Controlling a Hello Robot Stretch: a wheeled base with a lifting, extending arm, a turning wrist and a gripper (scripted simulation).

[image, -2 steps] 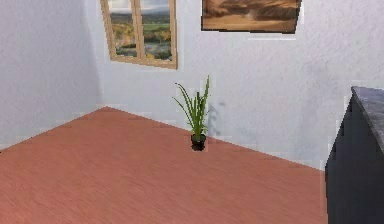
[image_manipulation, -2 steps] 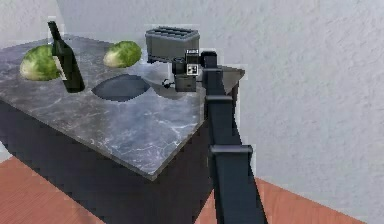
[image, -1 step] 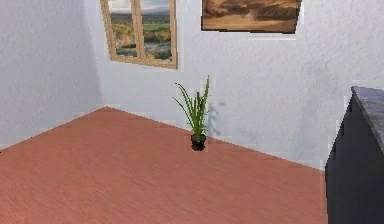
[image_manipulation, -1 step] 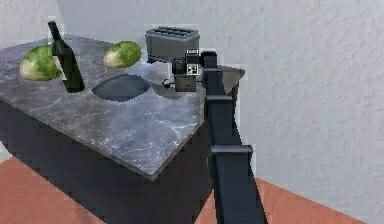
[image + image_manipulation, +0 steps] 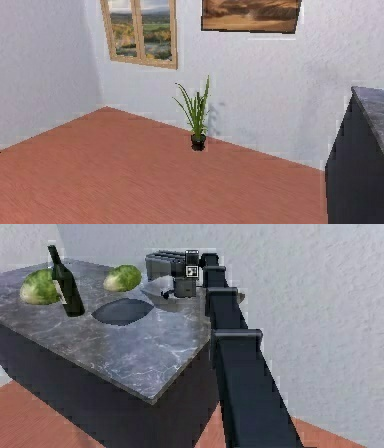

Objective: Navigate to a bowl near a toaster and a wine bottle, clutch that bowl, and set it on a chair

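Observation:
A grey stone counter (image 5: 150,354) carries a dark wine bottle (image 5: 66,282) standing near its left end. A silvery toaster (image 5: 158,265) stands at the counter's far edge against the wall. Just in front of the toaster, a pale rounded thing that may be the bowl (image 5: 163,298) lies on the counter. My arm's dark bar rises from the bottom edge to the white squares (image 5: 191,269). Left of them the gripper (image 5: 176,290) is at the pale thing and the toaster. I cannot tell whether it holds anything.
Two green leafy heads (image 5: 40,288) (image 5: 122,278) and a dark oval patch (image 5: 120,312) are on the counter. In the forward view stand a potted plant (image 5: 197,120) by the wall, a window (image 5: 141,30), a painting (image 5: 250,14), and the dark counter end (image 5: 357,160) at the right.

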